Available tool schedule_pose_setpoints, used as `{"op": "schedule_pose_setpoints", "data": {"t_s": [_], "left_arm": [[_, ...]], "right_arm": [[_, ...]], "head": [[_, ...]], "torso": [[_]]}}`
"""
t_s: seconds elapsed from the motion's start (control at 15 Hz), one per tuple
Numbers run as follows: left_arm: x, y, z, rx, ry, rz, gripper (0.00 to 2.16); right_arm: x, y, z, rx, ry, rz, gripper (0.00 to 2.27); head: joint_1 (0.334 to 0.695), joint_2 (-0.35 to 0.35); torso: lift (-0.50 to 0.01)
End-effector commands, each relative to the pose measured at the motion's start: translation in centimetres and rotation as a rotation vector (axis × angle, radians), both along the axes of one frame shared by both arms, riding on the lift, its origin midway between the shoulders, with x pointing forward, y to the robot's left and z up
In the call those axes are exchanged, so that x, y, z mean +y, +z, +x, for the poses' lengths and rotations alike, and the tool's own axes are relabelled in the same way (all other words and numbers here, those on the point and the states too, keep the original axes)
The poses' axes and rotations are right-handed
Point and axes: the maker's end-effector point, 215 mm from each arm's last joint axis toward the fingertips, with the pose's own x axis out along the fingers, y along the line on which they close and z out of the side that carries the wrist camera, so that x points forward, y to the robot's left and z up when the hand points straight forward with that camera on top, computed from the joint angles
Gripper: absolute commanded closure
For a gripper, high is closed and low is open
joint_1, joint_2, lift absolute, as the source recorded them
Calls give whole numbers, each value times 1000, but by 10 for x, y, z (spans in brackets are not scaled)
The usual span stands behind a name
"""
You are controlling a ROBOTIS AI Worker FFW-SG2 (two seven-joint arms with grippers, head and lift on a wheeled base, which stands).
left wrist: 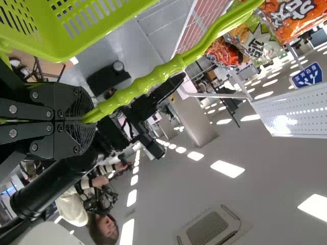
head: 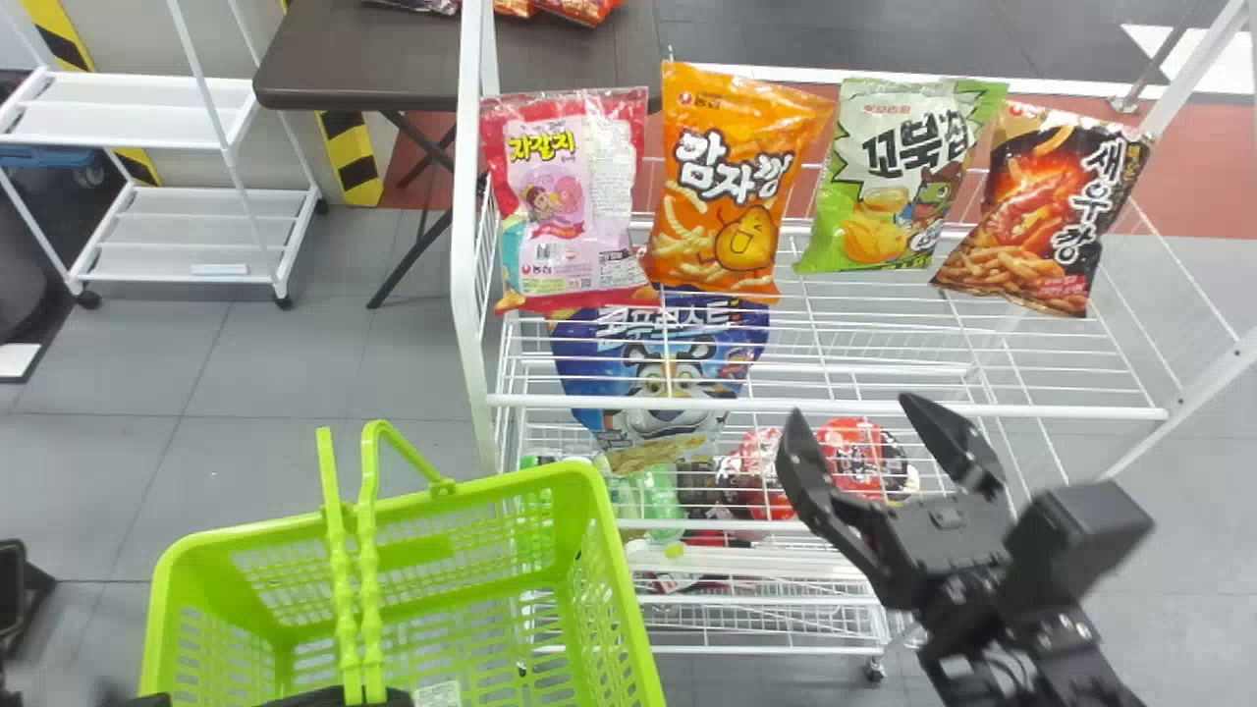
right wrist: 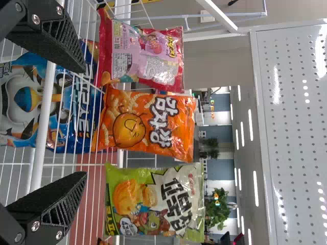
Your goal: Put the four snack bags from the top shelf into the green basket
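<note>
Four snack bags stand in a row on the top wire shelf: a pink bag (head: 565,211), an orange bag (head: 732,187), a green bag (head: 889,182) and a black-and-orange bag (head: 1046,211). My right gripper (head: 852,417) is open and empty at the shelf's front edge, nearer the camera than the bags; in the right wrist view the orange bag (right wrist: 148,125) lies beyond the gap of the right gripper (right wrist: 82,122). At the bottom edge, my left gripper (head: 393,697) holds the green basket (head: 594,550); in its wrist view the left gripper (left wrist: 84,120) is shut on the basket handle (left wrist: 153,75).
A white post (head: 466,226) and front rail (head: 835,404) bound the top shelf. Below it are a blue bag (head: 658,363) and several packages. A dark table (head: 363,59) stands behind on the left, near a white rack (head: 187,236).
</note>
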Motion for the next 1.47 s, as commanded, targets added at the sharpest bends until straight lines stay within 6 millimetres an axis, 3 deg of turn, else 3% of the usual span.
{"op": "schedule_pose_setpoints", "data": {"t_s": [0.0,0.6,0.93,1.07,1.2,1.33,1.4], "left_arm": [[1,1,-3,1,-5,-7,2148],[8,5,-5,0,5,-15,2148],[13,4,-4,2,9,-13,2148],[14,2,-3,5,10,-14,2148],[16,0,-2,8,14,-15,2148],[17,1,0,5,14,-18,2148],[18,1,1,3,15,-19,2148]], "right_arm": [[20,5,31,11,8,20,97],[100,15,167,60,89,11,83],[140,1,231,107,165,15,80],[153,-10,247,131,201,23,87],[175,-18,249,158,273,54,154],[184,-23,248,175,321,59,515],[192,-24,243,181,355,70,880]], "head": [[695,-37],[695,99],[695,159],[695,174],[695,194],[695,216],[695,225]], "torso": [[-4],[-4],[-4],[-4],[-4],[-4],[-4]]}}
